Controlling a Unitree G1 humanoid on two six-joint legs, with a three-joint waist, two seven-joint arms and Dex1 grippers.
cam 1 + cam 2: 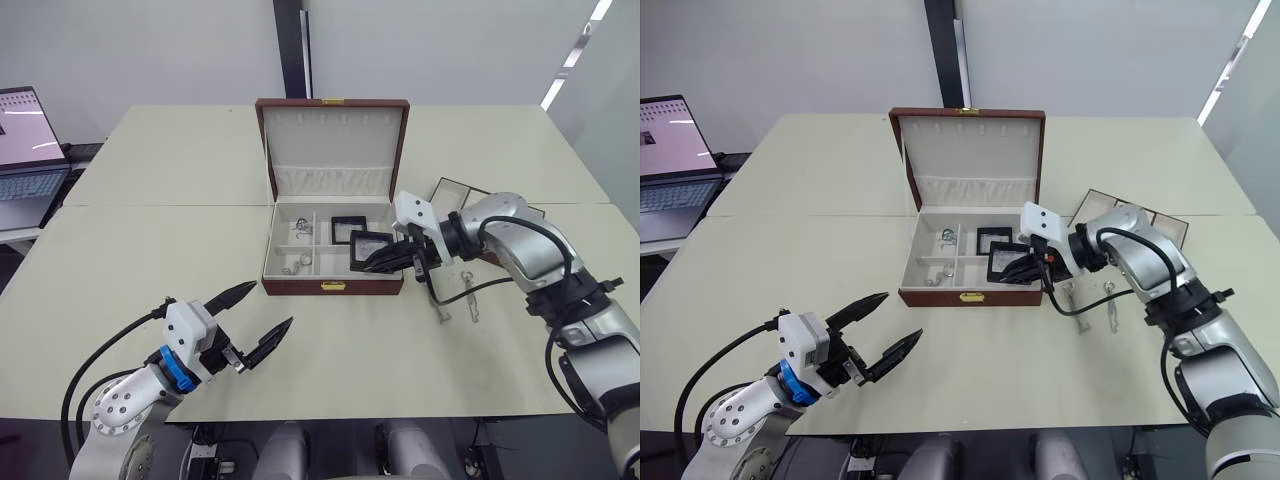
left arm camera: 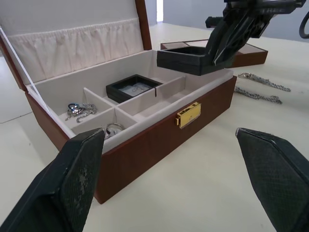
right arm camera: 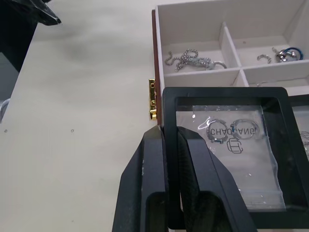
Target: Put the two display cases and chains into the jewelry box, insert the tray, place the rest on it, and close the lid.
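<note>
My right claw (image 1: 385,260) is clamped on the rim of one display case (image 1: 371,247), which I'm holding just above the front right compartment of the jewelry box (image 1: 333,285). The other case (image 1: 349,227) already lies in the compartment behind it. The held case is a flat black frame around a clear window with small rings in a printed bag showing through. Some chains (image 3: 193,60) and rings sit in the box's left cells. Two chains (image 1: 456,300) are left on the table (image 1: 150,180), and the tray (image 1: 462,190) waits beyond my right arm, so I judge we're around halfway. The lid (image 1: 332,140) stands open. My left claw (image 1: 252,322) hangs spread wide and empty, close to the box's front left corner.
</note>
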